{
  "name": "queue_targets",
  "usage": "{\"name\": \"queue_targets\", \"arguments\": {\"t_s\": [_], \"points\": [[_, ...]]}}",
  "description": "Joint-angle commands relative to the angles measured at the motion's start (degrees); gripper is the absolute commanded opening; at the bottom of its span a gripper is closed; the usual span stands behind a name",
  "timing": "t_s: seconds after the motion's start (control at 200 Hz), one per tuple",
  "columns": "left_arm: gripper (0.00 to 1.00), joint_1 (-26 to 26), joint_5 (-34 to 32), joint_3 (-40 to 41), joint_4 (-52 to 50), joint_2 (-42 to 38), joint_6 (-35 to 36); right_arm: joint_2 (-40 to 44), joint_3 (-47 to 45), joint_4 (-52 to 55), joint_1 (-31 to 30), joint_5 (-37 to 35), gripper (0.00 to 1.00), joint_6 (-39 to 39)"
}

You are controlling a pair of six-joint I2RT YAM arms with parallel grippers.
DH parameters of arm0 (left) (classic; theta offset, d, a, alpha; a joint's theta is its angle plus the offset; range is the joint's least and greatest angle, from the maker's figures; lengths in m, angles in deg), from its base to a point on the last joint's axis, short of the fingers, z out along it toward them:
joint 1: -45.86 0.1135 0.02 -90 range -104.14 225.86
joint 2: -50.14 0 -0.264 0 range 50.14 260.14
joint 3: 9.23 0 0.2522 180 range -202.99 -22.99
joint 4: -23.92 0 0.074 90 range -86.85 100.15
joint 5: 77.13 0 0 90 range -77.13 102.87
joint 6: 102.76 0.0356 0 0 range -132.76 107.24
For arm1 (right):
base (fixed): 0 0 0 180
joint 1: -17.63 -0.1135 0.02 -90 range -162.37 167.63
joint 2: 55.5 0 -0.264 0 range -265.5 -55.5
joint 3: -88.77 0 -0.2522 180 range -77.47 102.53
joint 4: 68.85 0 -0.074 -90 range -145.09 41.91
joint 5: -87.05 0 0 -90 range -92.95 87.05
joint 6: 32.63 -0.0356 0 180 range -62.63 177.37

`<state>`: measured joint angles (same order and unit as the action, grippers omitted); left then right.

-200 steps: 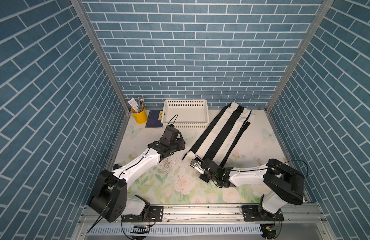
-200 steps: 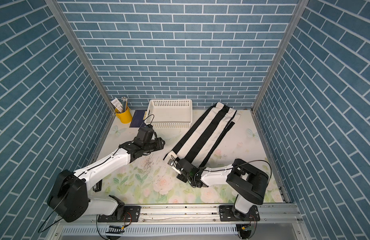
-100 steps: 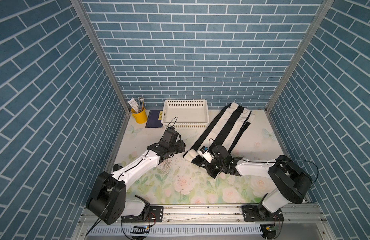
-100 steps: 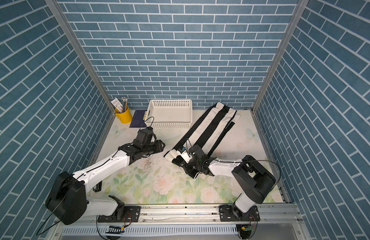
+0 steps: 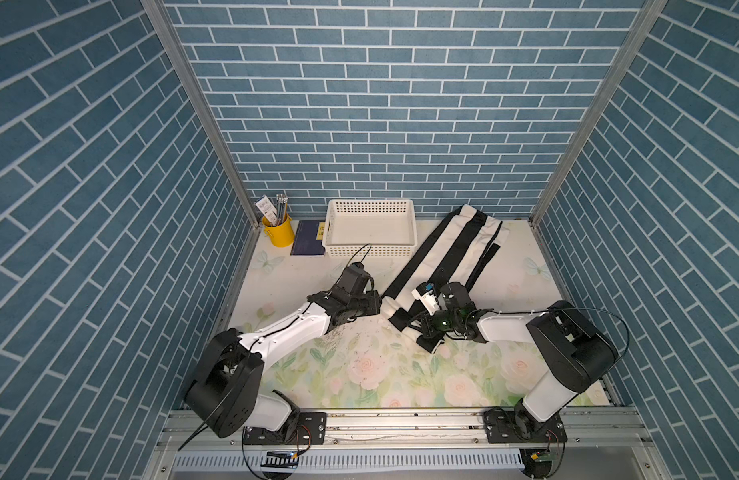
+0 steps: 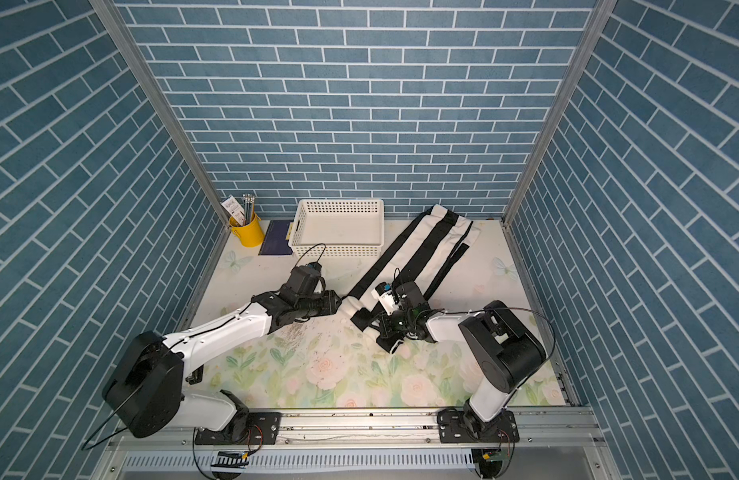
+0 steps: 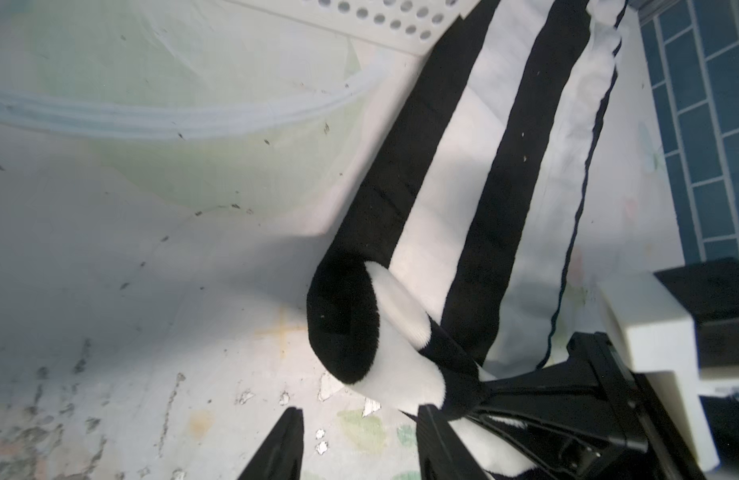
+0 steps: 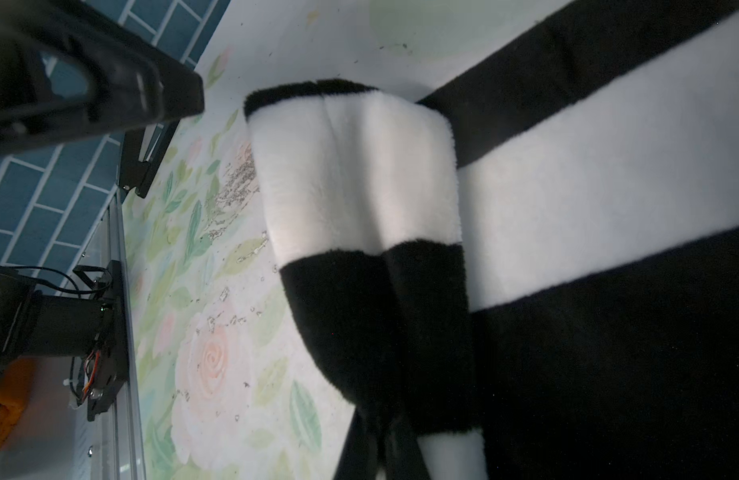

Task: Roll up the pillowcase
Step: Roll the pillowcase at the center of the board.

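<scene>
The pillowcase [image 5: 440,249], black and cream-white in broad stripes, lies on the floral table [image 5: 359,374]. Its near end is turned over into a short, loose roll [image 7: 376,332]. The right gripper [image 8: 382,444] is closed on that roll, its dark fingers pinching the black band of it, as both wrist views show. From the right gripper the flat, unrolled part of the cloth runs away towards the back wall, and in both top views its far end reaches the foot of that wall.

The left gripper [image 7: 359,449] sits just short of the roll's free end, at the opposite end from the right gripper. Its jaws stand apart with bare table showing between them. One finger [image 7: 436,440] lies at the cream edge of the roll, though whether it touches the cloth cannot be told. The roll lies between the two grippers.

Beyond the left gripper, against the back wall, stands a white basket [image 5: 370,226], just beside the flat cloth's edge. Farther out on the same side lie a dark blue booklet [image 5: 307,243] and a yellow cup [image 5: 278,232] of pens in the corner.
</scene>
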<state>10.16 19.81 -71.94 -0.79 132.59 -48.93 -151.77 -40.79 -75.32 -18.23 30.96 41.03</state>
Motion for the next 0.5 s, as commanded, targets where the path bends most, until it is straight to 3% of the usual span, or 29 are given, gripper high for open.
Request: {"name": "queue_targets", "arguments": {"t_s": [0.0, 0.495], "points": [[0.49, -1.96, 0.67, -2.04, 1.11, 2.61, 1.70, -2.38, 0.86, 0.53, 1.64, 2.23, 0.00, -2.07], [0.42, -4.29, -0.29, -11.71, 2.50, 15.86, 0.84, -4.11, 2.54, 2.48, 3.69, 1.33, 0.00, -2.47]]}}
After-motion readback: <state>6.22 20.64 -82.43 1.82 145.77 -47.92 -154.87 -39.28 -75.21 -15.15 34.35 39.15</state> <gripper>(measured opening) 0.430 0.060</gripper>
